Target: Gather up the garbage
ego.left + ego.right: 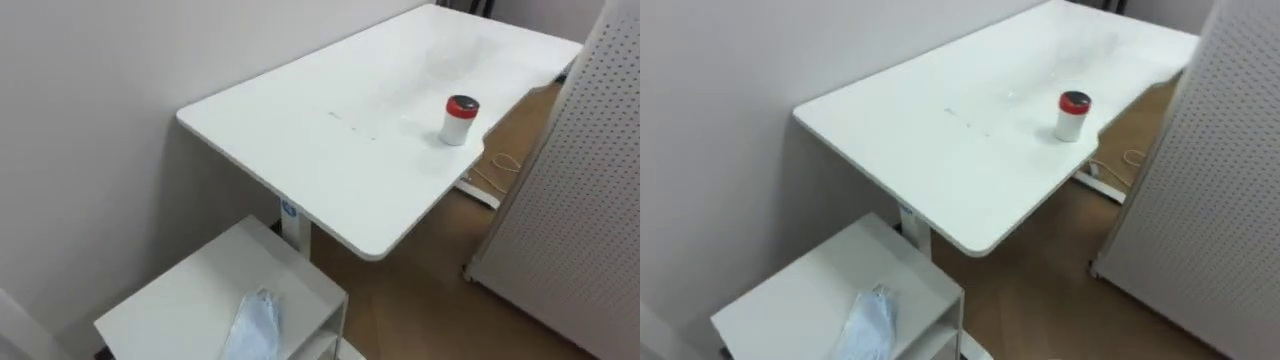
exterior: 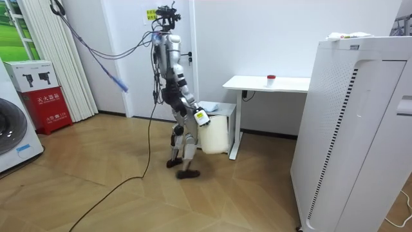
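A small white can with a red lid (image 1: 460, 118) stands upright on the white desk (image 1: 300, 130), near its right-hand edge; the room view shows the can (image 2: 271, 79) too. Below the desk's near corner is a low white cabinet (image 1: 190, 300), and on its top lies a crumpled pale blue-white wrapper (image 1: 255, 325). In the room view I stand on the wooden floor at the room view's left of the desk, right beside the low cabinet (image 2: 217, 132). My right hand (image 2: 201, 117) hangs at hip height next to that cabinet.
A white perforated panel (image 1: 590, 180) stands close to the desk's right side, leaving a narrow strip of wooden floor with a light cable (image 1: 497, 170). The wall runs along the desk's left. A washing machine (image 2: 16, 135) and red box (image 2: 55, 106) stand at the room view's left.
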Controlling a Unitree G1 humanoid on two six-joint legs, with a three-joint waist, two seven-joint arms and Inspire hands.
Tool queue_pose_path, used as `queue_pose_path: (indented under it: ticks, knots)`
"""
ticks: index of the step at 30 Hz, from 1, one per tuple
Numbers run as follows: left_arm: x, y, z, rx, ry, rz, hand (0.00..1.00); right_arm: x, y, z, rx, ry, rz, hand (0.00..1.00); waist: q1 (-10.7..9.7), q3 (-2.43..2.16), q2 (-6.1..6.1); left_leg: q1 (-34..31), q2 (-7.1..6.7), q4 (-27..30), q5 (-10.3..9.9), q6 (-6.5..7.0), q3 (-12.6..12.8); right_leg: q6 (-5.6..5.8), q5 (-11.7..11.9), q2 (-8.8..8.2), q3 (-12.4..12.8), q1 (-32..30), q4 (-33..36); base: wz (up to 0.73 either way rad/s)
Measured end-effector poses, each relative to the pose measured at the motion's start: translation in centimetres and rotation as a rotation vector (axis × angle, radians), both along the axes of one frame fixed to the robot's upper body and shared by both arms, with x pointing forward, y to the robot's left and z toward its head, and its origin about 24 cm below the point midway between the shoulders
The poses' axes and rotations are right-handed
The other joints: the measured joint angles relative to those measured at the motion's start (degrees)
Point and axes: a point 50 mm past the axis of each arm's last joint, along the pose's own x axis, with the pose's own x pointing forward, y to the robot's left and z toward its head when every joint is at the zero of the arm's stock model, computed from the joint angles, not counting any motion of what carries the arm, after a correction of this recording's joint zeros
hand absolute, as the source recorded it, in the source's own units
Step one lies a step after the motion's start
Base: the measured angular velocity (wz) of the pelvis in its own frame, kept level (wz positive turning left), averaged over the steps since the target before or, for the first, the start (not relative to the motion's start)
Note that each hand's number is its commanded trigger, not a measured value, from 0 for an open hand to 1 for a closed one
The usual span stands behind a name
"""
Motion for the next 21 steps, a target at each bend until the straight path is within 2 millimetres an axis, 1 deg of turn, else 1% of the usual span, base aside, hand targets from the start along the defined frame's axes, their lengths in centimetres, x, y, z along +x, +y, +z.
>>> queue_pose_path:
  ticks: [1, 2, 3, 4, 5, 6, 7, 8, 9, 10, 11, 13, 14, 16, 17, 18, 19, 20, 21]
  knots:
    - [0.4, -0.2, 0.2, 0.004, -0.016, -0.004, 0.00, -0.1, 0.1, 0.0, -0.001, 0.002, 0.009, 1.00, -0.16, -0.31, 0.50, 0.37, 0.39, 0.01, -0.03, -0.39, -0.15, 0.00, 0.09, 0.62, -0.07, 0.50, -0.92, 0.11]
    - [1.2, -0.3, 0.8, 0.017, -0.062, -0.017, 0.00, 0.3, 0.3, -0.1, -0.002, 0.000, 0.042, 1.00, 0.30, -0.62, 0.85, 0.57, 1.15, -0.20, 0.22, -0.94, -0.43, -0.64, 0.78, 1.79, -0.50, 1.65, -3.34, -0.05]
    - [2.1, -0.2, 1.4, 0.033, -0.110, -0.014, 0.00, 0.9, 0.6, 0.0, 0.000, -0.009, 0.090, 1.00, 0.23, -0.49, 1.19, 0.49, 1.68, -0.56, 0.47, -1.37, -0.73, -1.05, 1.17, 2.55, -0.58, 2.61, -4.74, -0.16]
    - [2.6, -0.2, 1.7, 0.039, -0.132, -0.012, 0.00, 1.3, 0.8, 0.0, 0.000, -0.013, 0.120, 1.00, 0.13, -0.36, 1.41, 0.48, 1.98, -0.83, 0.50, -1.44, -0.66, -1.22, 1.29, 2.68, -0.62, 2.70, -5.16, -0.04]
    - [3.7, -0.3, 2.3, 0.054, -0.171, -0.018, 0.00, 2.1, 1.0, 0.2, 0.003, -0.031, 0.144, 1.00, -0.17, 0.01, 1.64, 0.11, 2.38, -0.94, 0.69, -1.79, -0.65, -1.28, 1.32, 3.12, -0.74, 2.76, -5.68, 0.00]
    - [4.9, -0.5, 2.9, 0.070, -0.211, -0.035, 0.00, 2.6, 1.1, 0.2, 0.004, -0.032, 0.152, 1.00, -0.45, 0.15, 1.67, -0.21, 2.52, -1.51, 0.96, -2.23, -0.66, -1.29, 1.32, 3.33, -0.78, 2.35, -5.81, 0.00]
    - [5.4, -0.6, 3.1, 0.078, -0.232, -0.043, 0.00, 2.7, 1.1, 0.2, 0.005, -0.034, 0.156, 1.00, -0.55, 0.16, 1.64, -0.20, 2.54, -2.12, 1.07, -2.41, -0.59, -1.29, 1.32, 3.44, -0.76, 1.99, -5.81, 0.06]
    - [6.2, -0.7, 3.7, 0.087, -0.270, -0.043, 0.00, 3.2, 1.2, 0.3, 0.010, -0.039, 0.165, 1.00, -1.37, 0.45, 1.46, -0.11, 2.54, -3.32, 1.43, -3.00, -0.58, -1.31, 1.30, 3.48, -0.98, 1.71, -5.91, 0.07]
    - [6.9, -0.8, 4.1, 0.099, -0.301, -0.044, 0.00, 3.3, 1.3, 0.3, 0.014, -0.042, 0.177, 1.00, -1.86, 0.63, 1.25, -0.35, 2.52, -3.79, 1.52, -3.14, -0.49, -1.33, 1.30, 3.67, -0.88, 1.19, -5.95, 0.03]
    - [7.2, -0.8, 4.4, 0.106, -0.316, -0.045, 0.00, 3.5, 1.3, 0.3, 0.016, -0.045, 0.181, 1.00, -1.97, 0.78, 1.03, -0.57, 2.55, -3.72, 1.52, -3.14, -0.48, -1.34, 1.29, 3.74, -0.80, 0.90, -5.95, -0.05]
    - [7.6, -0.8, 4.7, 0.116, -0.335, -0.040, 0.00, 3.6, 1.4, 0.3, 0.017, -0.048, 0.187, 1.00, -2.69, 0.87, 0.84, -1.38, 2.81, -3.33, 1.51, -3.15, -0.52, -1.36, 1.28, 3.80, -0.75, 0.33, -5.95, -0.06]
    - [8.1, -0.7, 5.0, 0.127, -0.355, -0.043, 0.00, 4.0, 1.5, 0.4, 0.017, -0.053, 0.198, 1.00, -3.64, 1.00, 0.68, -2.72, 2.87, -2.61, 1.50, -3.17, -0.32, -1.42, 1.32, 3.78, -0.71, -0.73, -5.98, -0.02]
    - [8.6, -0.7, 5.3, 0.132, -0.368, -0.040, 0.00, 4.2, 1.5, 0.5, 0.015, -0.058, 0.196, 1.00, -4.50, 1.06, 0.59, -3.90, 2.81, -2.11, 1.49, -3.17, -0.53, -1.49, 1.37, 3.75, -0.74, -1.67, -5.91, 0.00]
    - [9.3, -0.8, 5.7, 0.135, -0.389, -0.043, 0.00, 4.8, 1.5, 0.6, 0.011, -0.073, 0.200, 1.00, -4.80, 1.21, 0.52, -6.82, 2.86, 0.89, 1.43, -3.26, -0.57, -1.56, 1.41, 3.51, -0.54, -3.51, -5.19, -0.02]
    - [9.7, -0.9, 5.8, 0.140, -0.395, -0.042, 0.00, 5.2, 1.6, 0.8, 0.009, -0.081, 0.204, 1.00, -4.95, 1.47, 0.47, -9.01, 3.11, 4.52, 1.42, -3.28, -0.58, -1.72, 1.50, 3.35, 0.03, -3.95, -5.21, -0.12]
    - [10.2, -1.0, 6.1, 0.142, -0.410, -0.041, 0.00, 5.8, 1.6, 0.9, 0.006, -0.092, 0.214, 1.00, -4.97, 2.47, 0.33, -12.58, 3.42, 10.23, 0.94, -3.86, -1.17, -1.79, 1.54, 3.31, 1.77, -4.02, -4.90, -0.15]
    - [10.4, -1.1, 6.2, 0.142, -0.417, -0.044, 0.00, 6.1, 1.5, 1.0, -0.002, -0.097, 0.215, 1.00, -4.93, 2.80, 0.70, -14.05, 3.28, 10.16, 0.92, -4.02, -2.80, -1.78, 1.53, 3.48, 2.81, -4.47, -4.27, -0.07]
    - [11.2, -1.4, 6.7, 0.143, -0.440, -0.058, 0.00, 6.5, 1.2, 1.3, -0.015, -0.107, 0.213, 1.00, -5.25, 2.95, 1.96, -16.57, 4.19, 6.58, 1.36, -4.10, -4.80, -1.26, 0.87, 4.17, 3.45, -6.89, -1.79, -0.08]
    - [12.1, -1.5, 7.3, 0.159, -0.461, -0.083, 0.00, 6.9, 1.3, 1.4, -0.014, -0.116, 0.212, 1.00, -4.66, 3.09, 1.30, -18.01, 4.13, 7.64, 0.62, -2.78, -3.16, -0.81, -0.62, 3.42, 3.83, -9.84, 1.60, -0.09]
